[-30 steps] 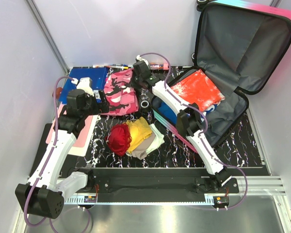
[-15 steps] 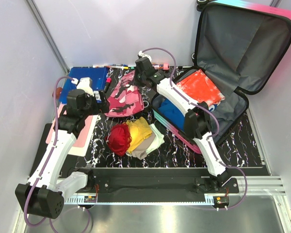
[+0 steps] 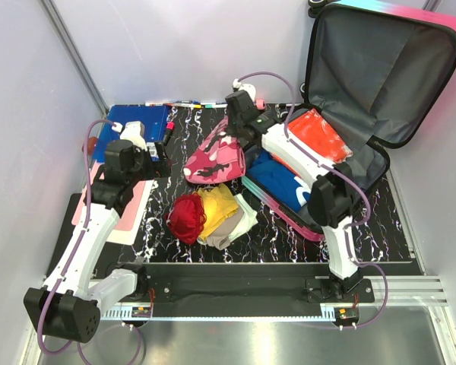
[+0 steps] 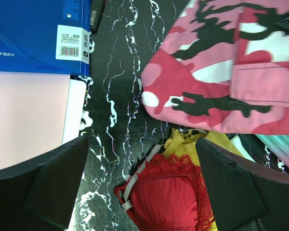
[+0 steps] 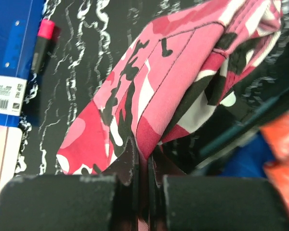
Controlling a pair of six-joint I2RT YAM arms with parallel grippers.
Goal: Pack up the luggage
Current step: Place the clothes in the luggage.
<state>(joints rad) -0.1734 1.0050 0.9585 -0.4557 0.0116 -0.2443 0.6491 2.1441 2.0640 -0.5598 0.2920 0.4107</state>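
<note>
The open luggage point(image 3: 365, 163), pink-to-teal with grey lining, lies at the right with its lid propped up; a red-orange garment point(image 3: 319, 133) and a blue one point(image 3: 277, 176) lie inside. My right gripper point(image 3: 242, 131) is shut on a pink camouflage garment point(image 3: 216, 156), which hangs lifted by the suitcase's left edge; it also shows in the right wrist view point(image 5: 173, 86) and the left wrist view point(image 4: 221, 72). My left gripper point(image 3: 156, 161) is open and empty, above the table left of the garment. A red bra point(image 4: 171, 197) lies below it.
A pile with the red bra point(image 3: 186, 217), a yellow garment point(image 3: 216, 201) and pale clothes point(image 3: 232, 224) lies mid-table. A blue folder point(image 3: 140, 125) and a pink sheet point(image 3: 129, 209) lie at the left. Markers point(image 3: 175, 103) lie along the back edge.
My right gripper has lifted the pink camouflage garment and carried it rightward toward the suitcase. The left arm has not moved.
</note>
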